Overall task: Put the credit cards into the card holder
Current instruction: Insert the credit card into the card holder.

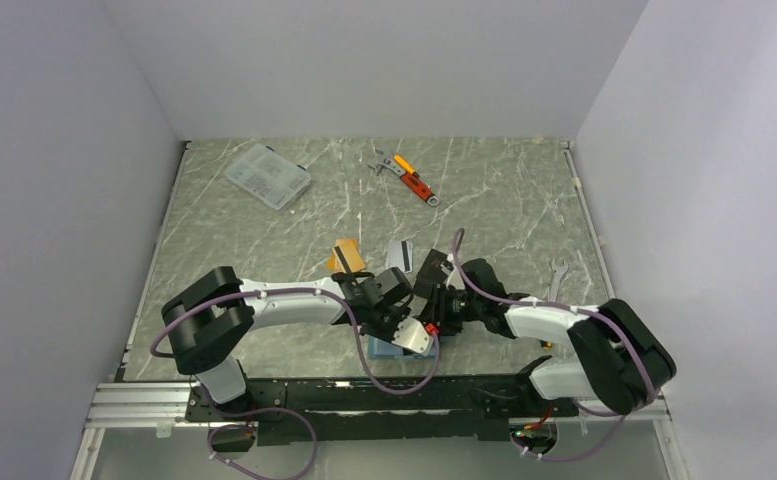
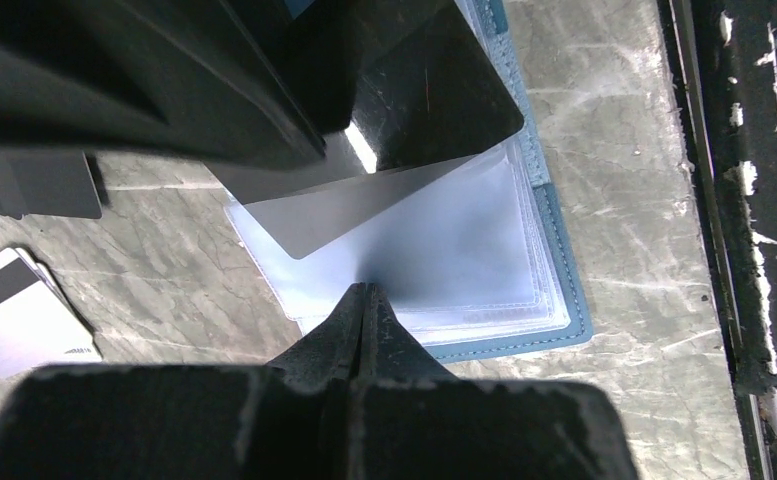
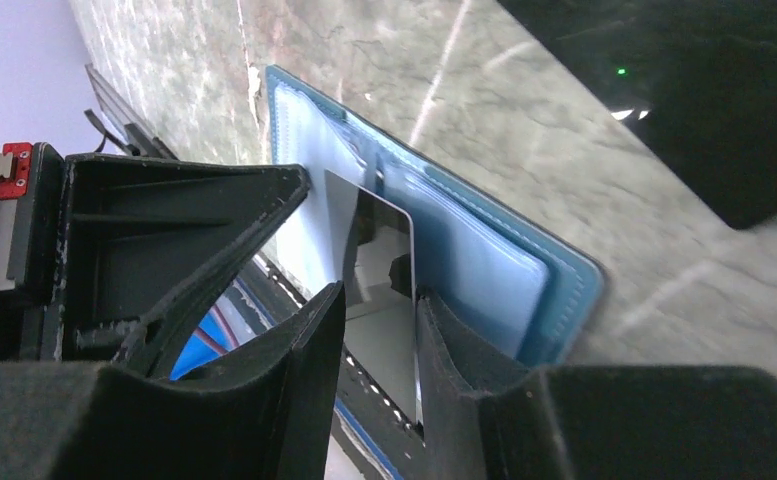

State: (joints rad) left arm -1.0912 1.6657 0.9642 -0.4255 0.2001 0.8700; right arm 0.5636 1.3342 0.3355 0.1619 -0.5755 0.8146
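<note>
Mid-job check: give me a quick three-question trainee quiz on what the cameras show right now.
1. True or false: the card holder is folded shut.
2. Pick one. What stands between the jaws of the right gripper? A) an orange card B) a black card C) nothing
3. Fill the gap: the left gripper, its jaws ____, has its tips at the holder's clear pockets.

Key: 1 false, it lies open. 2 B. 3 shut.
</note>
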